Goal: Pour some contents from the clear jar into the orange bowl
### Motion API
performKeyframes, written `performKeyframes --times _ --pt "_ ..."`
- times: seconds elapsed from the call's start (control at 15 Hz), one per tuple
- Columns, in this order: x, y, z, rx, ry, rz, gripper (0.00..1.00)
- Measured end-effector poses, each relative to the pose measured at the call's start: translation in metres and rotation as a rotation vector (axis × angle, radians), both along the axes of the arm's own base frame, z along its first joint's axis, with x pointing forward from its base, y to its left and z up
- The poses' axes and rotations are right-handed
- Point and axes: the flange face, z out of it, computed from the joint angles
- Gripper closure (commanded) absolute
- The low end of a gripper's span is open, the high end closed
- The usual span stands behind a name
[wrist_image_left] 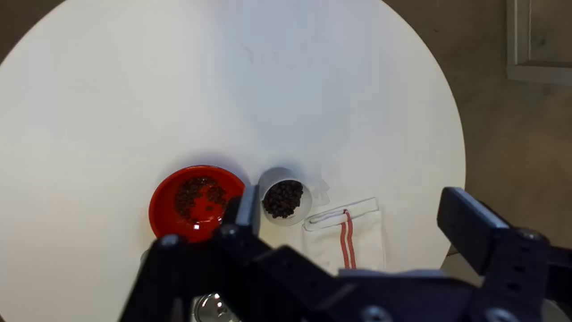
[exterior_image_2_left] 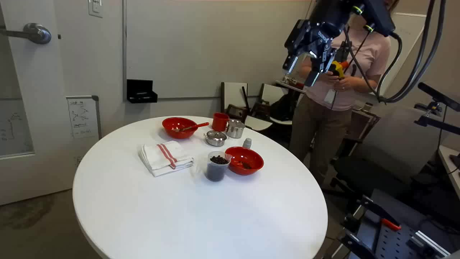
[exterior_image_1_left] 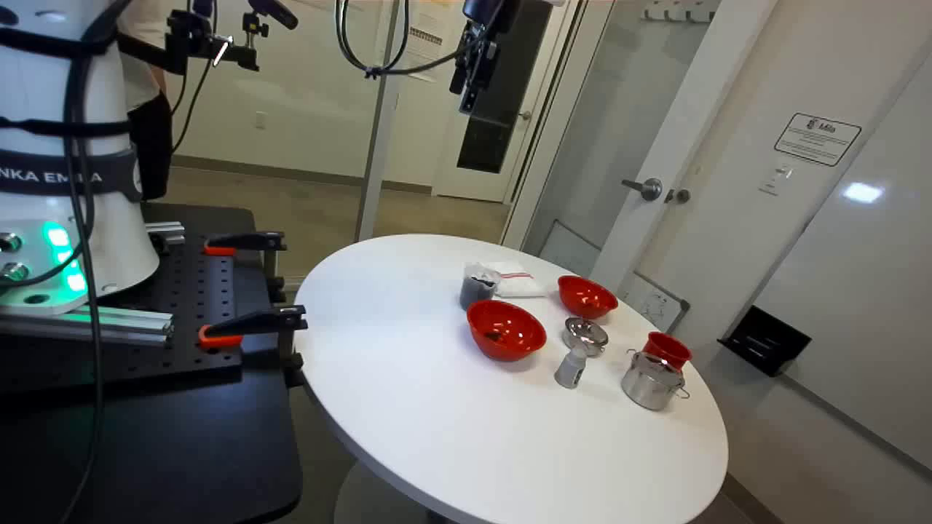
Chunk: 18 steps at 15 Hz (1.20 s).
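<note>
The clear jar stands upright on the white table, holding dark bean-like pieces; it shows in both exterior views (exterior_image_1_left: 477,291) (exterior_image_2_left: 216,172) and in the wrist view (wrist_image_left: 305,206). The orange bowl, which looks red, is right beside it in both exterior views (exterior_image_1_left: 523,331) (exterior_image_2_left: 253,158). In the wrist view the bowl (wrist_image_left: 163,210) has some dark pieces on its bottom; a finger hides part of its edge. My gripper (exterior_image_2_left: 301,72) is open, holds nothing, and hangs high above the table. In the wrist view its fingers (wrist_image_left: 351,208) are wide apart, the left one overlapping the bowl's and jar's edges.
A folded white towel (exterior_image_2_left: 158,162) with red stripes lies beside the jar. Behind are another red bowl (exterior_image_2_left: 172,126) with a spoon, a small lidded metal pot (exterior_image_2_left: 215,138), a grey shaker (exterior_image_2_left: 247,143), a red cup (exterior_image_2_left: 220,122) and a metal pot (exterior_image_2_left: 235,129). A person (exterior_image_2_left: 345,72) stands behind.
</note>
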Motion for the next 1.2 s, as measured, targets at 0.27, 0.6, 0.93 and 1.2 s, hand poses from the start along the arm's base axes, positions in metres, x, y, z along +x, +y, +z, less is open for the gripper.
performKeyframes --times 0.27,0.6,0.93,1.2 --pt "0.0 0.002 0.001 0.0 -0.002 0.001 0.0" --pt "0.017 0.021 0.007 0.022 -0.038 -0.14 0.0" --pt "0.066 0.06 -0.021 -0.097 -0.016 -0.25 0.0" --pt "0.122 0.06 -0.071 -0.253 -0.026 -0.367 0.0"
